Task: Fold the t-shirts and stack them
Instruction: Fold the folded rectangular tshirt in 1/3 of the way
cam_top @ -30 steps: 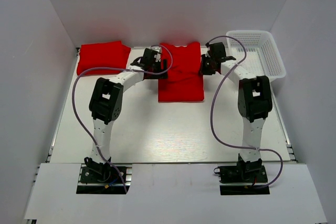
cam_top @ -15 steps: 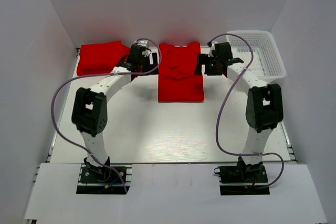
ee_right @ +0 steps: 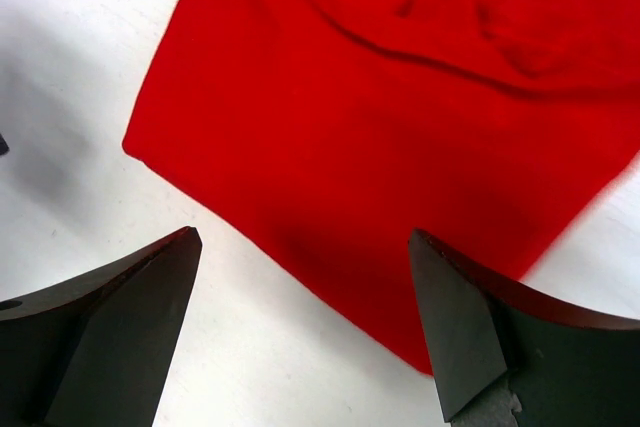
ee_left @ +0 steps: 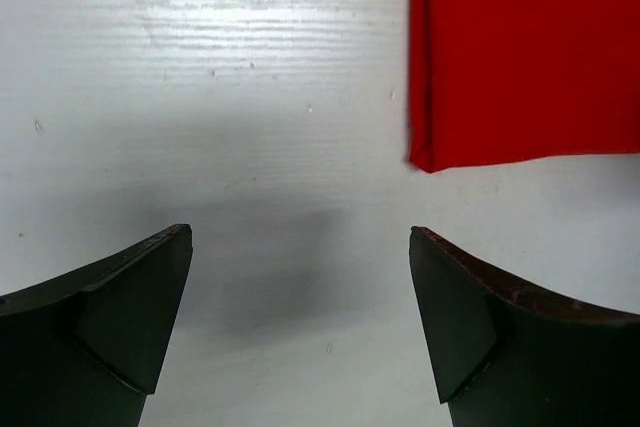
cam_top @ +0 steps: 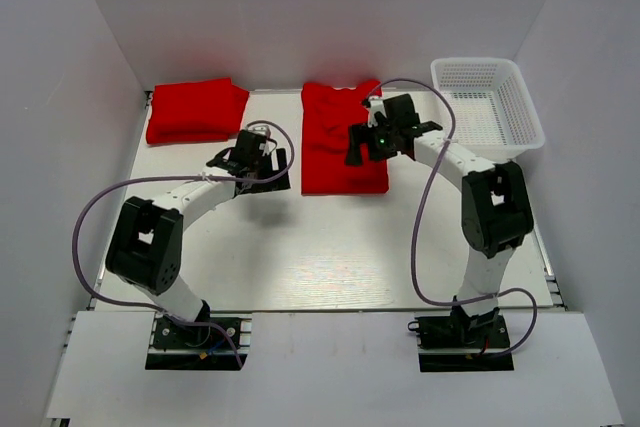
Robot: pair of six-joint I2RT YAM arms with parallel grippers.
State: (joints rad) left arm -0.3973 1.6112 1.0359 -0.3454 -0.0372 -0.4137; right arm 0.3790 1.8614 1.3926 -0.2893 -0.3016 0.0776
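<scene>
Folded t-shirt [cam_top: 343, 147] lies just ahead of my right gripper [ee_right: 300, 247], whose jaws are spread wide and empty. My left gripper [ee_left: 300, 247], also spread with nothing in it, has that shirt's corner ahead to its right. A second t-shirt [cam_top: 196, 110] sits well beyond it to the left, seemingly folded too.

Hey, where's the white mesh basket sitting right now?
In the top view the white mesh basket sits at the far right corner of the table, right of the middle red t-shirt and beyond the right pincer, which hovers over that shirt.
</scene>
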